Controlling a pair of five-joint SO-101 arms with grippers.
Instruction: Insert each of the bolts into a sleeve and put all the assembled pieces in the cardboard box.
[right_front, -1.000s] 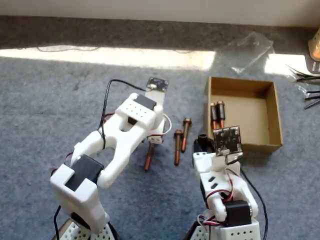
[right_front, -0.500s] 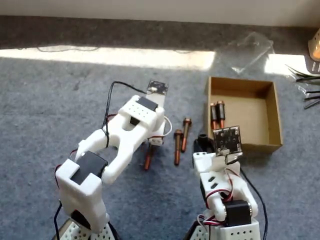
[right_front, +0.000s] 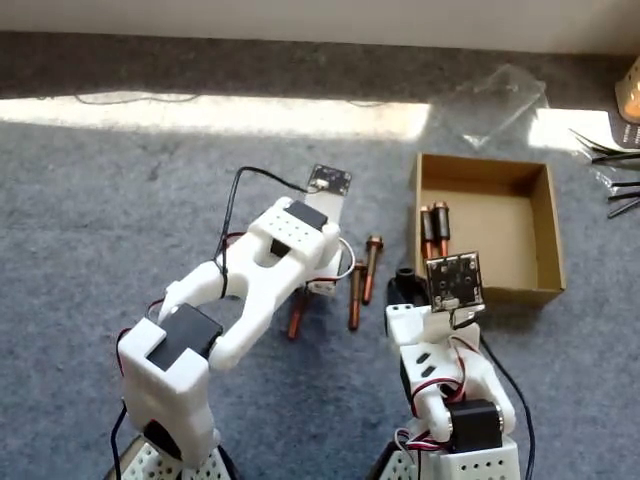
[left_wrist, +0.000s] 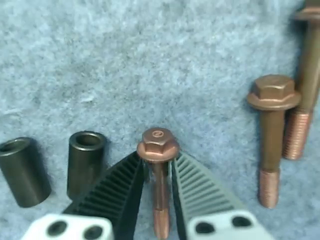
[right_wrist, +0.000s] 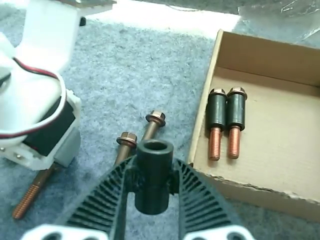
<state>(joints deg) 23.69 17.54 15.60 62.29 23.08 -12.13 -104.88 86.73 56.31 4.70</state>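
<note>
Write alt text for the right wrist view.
The right hand grips a dark sleeve, its open end toward the camera. Beyond, two bolts lie loose on grey carpet beside a cardboard box holding two assembled pieces side by side.

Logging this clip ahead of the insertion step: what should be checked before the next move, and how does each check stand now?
1. Left gripper shut on bolt: ok.
2. Right gripper shut on sleeve, its bore unblocked: ok.
3. Bolt tip lined up with the sleeve: not ok, they are apart.
4. Bolt lifted off the carpet: not yet.
5. Cardboard box has room beside two assembled pieces: ok.
6. Two loose bolts and two loose sleeves to pair: ok.
</note>
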